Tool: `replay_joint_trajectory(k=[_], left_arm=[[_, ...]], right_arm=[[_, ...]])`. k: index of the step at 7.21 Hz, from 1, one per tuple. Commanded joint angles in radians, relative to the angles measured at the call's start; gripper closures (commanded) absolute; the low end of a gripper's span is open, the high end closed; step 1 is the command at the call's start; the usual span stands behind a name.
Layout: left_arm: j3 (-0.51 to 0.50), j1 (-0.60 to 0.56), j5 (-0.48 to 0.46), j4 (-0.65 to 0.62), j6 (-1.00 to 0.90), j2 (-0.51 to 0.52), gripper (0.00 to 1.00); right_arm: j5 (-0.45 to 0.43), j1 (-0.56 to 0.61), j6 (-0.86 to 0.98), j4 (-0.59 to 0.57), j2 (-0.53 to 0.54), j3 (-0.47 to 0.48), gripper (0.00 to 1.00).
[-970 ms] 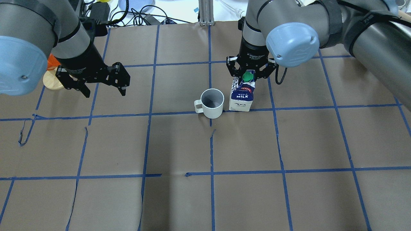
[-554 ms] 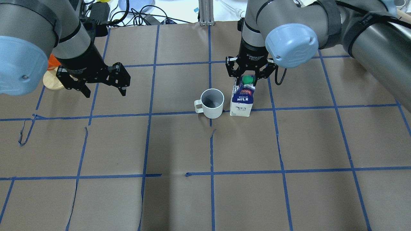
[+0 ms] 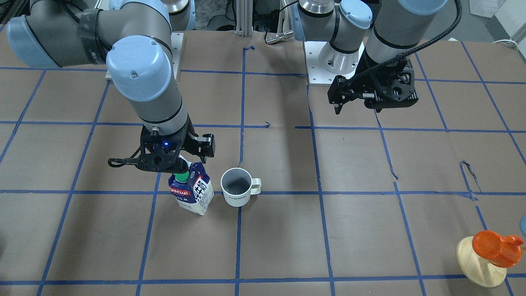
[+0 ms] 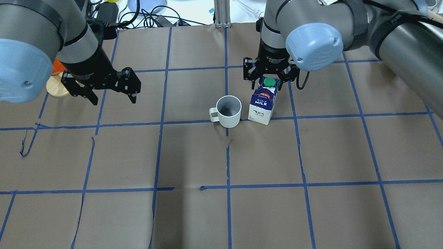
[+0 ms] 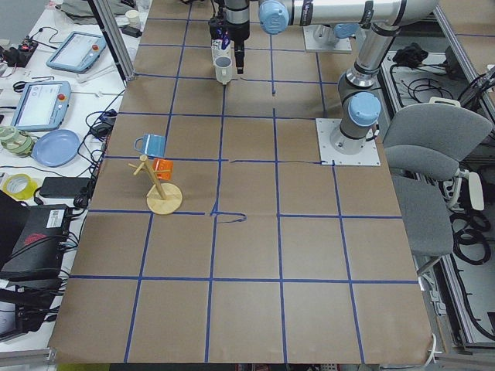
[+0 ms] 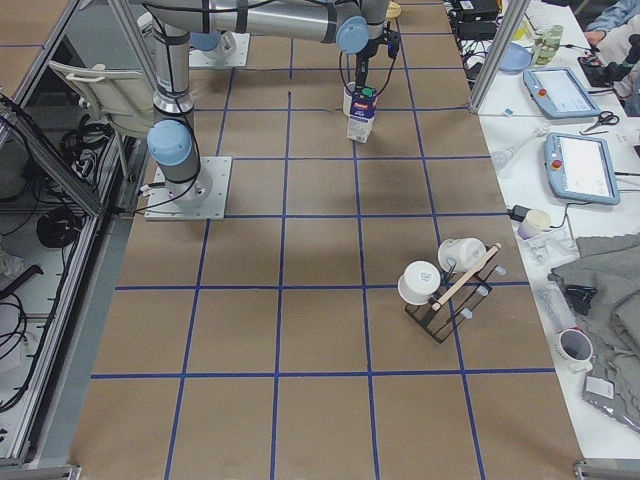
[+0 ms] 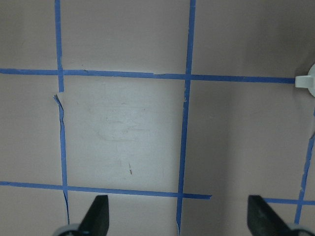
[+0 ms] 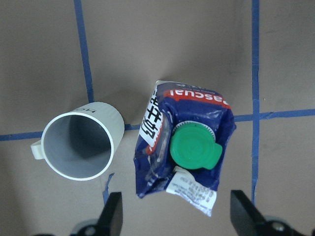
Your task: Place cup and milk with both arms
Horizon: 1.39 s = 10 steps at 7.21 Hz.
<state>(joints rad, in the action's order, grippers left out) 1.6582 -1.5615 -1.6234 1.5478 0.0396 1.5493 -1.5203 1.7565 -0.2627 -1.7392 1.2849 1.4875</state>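
Note:
The white cup [image 4: 228,112] with a dark grey inside stands upright near the table's middle, handle toward my left; it also shows in the front view [image 3: 236,187] and the right wrist view [image 8: 78,147]. The blue and white milk carton [image 4: 263,103] with a green cap stands on the table just right of the cup [image 3: 191,189] [image 8: 187,147]. My right gripper [image 4: 268,80] [image 8: 178,216] is open and hovers just above the carton's top, not holding it. My left gripper [image 4: 114,98] [image 7: 178,216] is open and empty, above the table far left of the cup.
An orange cup on a wooden stand [image 4: 57,83] [image 3: 489,255] sits at the table's left edge behind my left gripper. A mug rack [image 6: 445,285] stands at the table's right end. Cables [image 4: 138,14] lie beyond the far edge.
My right gripper has opened, let go of the milk carton and risen slightly. The carton now stands free beside the cup. The left arm has barely moved.

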Motion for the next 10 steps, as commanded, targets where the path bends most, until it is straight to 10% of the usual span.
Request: replay_joint_trajectory(k=[1,10], left_arm=[[0.0,0.0,-0.001,0.002,0.0,0.0,0.0],[-0.011,0.005,0.028,-0.045,-0.076,-0.031,0.0]], right_arm=[[-0.003,-0.003,0.006,0.048,0.022,-0.103,0.0],[-0.09,-0.115,0.25,0.168,0.172,-0.081,0.0]])
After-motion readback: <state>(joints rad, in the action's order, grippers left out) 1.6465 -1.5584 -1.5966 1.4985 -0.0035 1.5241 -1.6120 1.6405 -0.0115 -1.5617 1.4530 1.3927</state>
